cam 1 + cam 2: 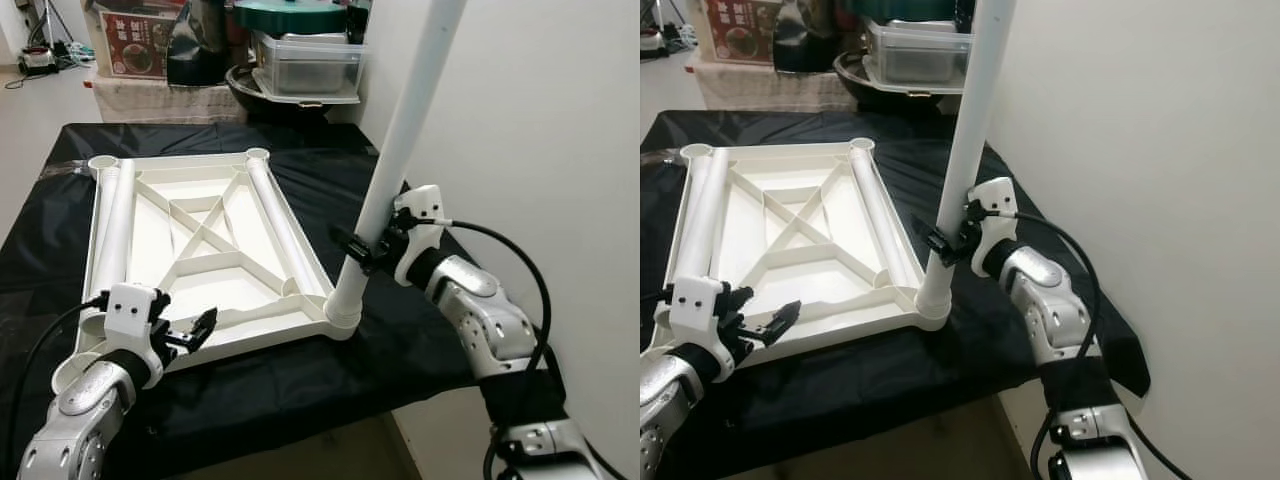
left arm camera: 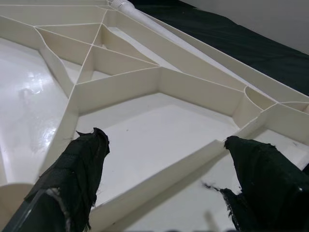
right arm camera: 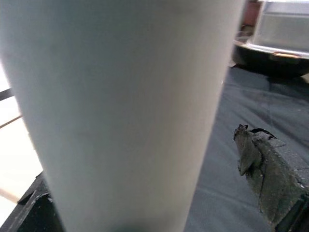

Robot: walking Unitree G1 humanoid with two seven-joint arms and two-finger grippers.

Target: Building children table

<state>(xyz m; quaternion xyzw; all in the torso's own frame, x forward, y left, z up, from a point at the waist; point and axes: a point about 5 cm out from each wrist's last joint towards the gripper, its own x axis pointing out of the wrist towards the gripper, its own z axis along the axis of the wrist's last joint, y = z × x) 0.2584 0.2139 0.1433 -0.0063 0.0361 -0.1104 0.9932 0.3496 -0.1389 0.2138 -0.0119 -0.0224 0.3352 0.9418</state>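
The right pincer (image 1: 358,252) stands open around the upright white plastic table leg (image 1: 400,150) socketed in the upturned ribbed white tabletop (image 1: 200,250) on the black-draped worktop (image 1: 400,340), while the left pincer (image 1: 200,330) gapes wide over its near rim.

White tabletop (image 1: 200,250) upside down on black cloth (image 1: 400,340), right gripper (image 1: 362,248) open around upright leg (image 1: 400,150)

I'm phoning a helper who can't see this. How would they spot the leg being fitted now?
On the black-covered table lies an upside-down white tabletop. At its near right corner stands one white leg, with the right gripper open around it. It is the upright one; the two other legs lie flat along the tabletop's sides.
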